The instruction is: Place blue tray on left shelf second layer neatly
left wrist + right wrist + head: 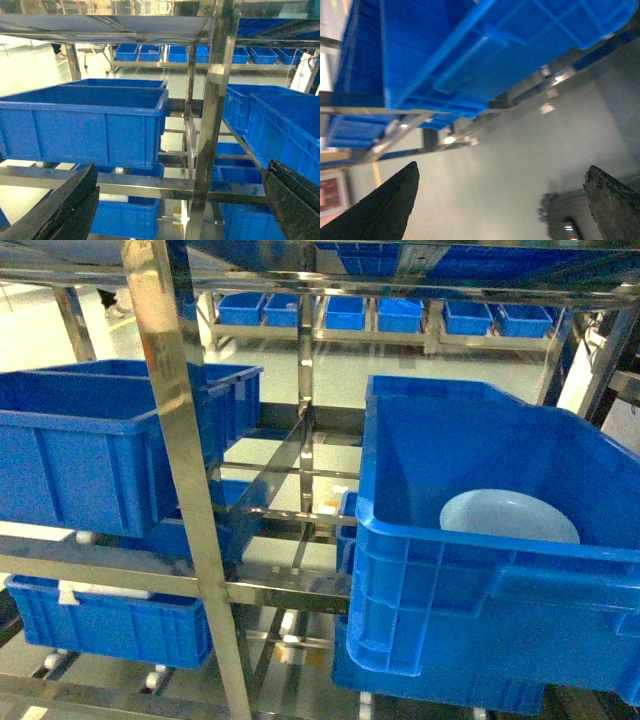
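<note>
The pale blue tray [510, 515] lies inside a big deep-blue crate [480, 570] at the right of the head view, half hidden by the crate's front wall. The left shelf [185, 470] is a shiny steel rack. One of its tiers, on rail [110, 575], carries two blue crates [90, 450]. That rail [125, 182] also shows in the left wrist view. My left gripper [181, 170] is open and holds nothing, facing the rack. My right gripper [502, 167] is open and holds nothing, over the floor below a crate's underside [470, 50]. Neither gripper appears in the head view.
A steel upright post [212, 125] stands right in front of the left gripper. Another blue crate [110, 625] sits on the tier below. Several small blue bins [345, 312] line a far rack. More crates [280, 130] fill the right shelf.
</note>
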Controlling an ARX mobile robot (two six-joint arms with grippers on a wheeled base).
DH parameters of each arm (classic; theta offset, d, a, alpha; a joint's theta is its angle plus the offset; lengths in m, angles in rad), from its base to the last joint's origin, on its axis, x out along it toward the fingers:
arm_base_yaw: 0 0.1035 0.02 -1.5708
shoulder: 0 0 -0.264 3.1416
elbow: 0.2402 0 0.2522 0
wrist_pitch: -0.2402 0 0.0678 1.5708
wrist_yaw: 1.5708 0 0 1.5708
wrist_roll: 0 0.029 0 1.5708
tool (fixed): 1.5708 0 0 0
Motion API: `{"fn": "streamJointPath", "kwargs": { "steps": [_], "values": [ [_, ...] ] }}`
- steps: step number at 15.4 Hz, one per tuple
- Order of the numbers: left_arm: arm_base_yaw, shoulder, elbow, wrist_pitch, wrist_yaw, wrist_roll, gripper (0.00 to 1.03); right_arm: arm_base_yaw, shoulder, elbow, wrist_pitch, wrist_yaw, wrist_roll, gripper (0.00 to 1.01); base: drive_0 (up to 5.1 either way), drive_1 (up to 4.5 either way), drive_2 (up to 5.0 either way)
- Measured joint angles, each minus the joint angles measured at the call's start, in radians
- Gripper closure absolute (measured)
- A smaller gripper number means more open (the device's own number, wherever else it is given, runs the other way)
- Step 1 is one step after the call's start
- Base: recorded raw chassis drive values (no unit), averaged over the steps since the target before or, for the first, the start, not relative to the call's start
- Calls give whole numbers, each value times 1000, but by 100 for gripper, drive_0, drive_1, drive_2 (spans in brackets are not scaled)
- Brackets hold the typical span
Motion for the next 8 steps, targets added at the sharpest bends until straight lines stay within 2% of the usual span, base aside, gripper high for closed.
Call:
{"fn": "streamJointPath", "kwargs": {
  "steps": [1,2,3,4,5,6,7,8],
  "values": [
    [0,0,0,0,0,0,5,-4,-16,-9,-17,6,-40,3,0,0,0],
    [0,0,0,0,0,0,5,-4,-24,-19,-22,8,-99,3,0,0,0],
    [0,0,0,0,0,0,5,-4,-24,-20,-18,8,-117,3,0,0,0],
    [0,0,0,0,0,0,5,5,-35,-37,53,24,-148,4,0,0,0],
    [0,0,0,0,1,0,5,24,-49,-82,201,79,-210,7,0,0,0],
    [0,0,0,2,1,0,5,34,-60,-105,265,109,-238,9,0,0,0],
    [0,0,0,2,0,0,5,53,-90,-148,377,159,-291,13,0,0,0],
    [-1,0,0,2,2,0,5,60,-103,-166,410,178,-317,15,0,0,0]
  ]
}}
